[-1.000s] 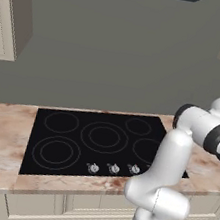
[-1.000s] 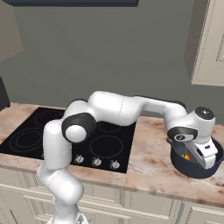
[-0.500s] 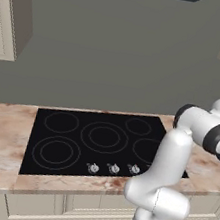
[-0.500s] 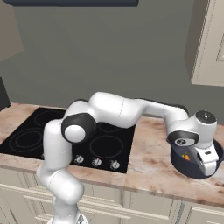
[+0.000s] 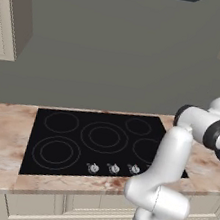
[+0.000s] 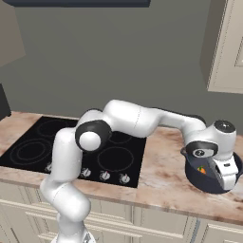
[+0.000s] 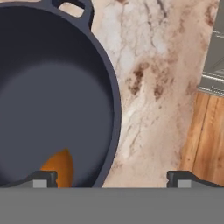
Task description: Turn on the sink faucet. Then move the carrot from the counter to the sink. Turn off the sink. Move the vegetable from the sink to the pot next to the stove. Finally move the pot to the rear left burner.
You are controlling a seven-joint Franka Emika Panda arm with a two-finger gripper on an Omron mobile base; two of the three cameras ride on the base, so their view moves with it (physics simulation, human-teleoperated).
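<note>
Hand view has the jaws spread wide, straddling the rim of the dark pot [image 7: 57, 100]. Carrot [image 7: 59, 168] lies inside, pot on the marble table [image 7: 153, 87].

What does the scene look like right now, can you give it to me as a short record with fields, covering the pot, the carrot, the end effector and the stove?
pot: dark pot on the marble counter, right of the cooktop
carrot: orange carrot lying inside the pot
end effector: end effector open, low over the pot's rim, one fingertip over the pot, the other over the counter; holding nothing
cooktop: black cooktop, burners bare
task stage: carrot in the pot; pot not yet on the rear left burner
</note>
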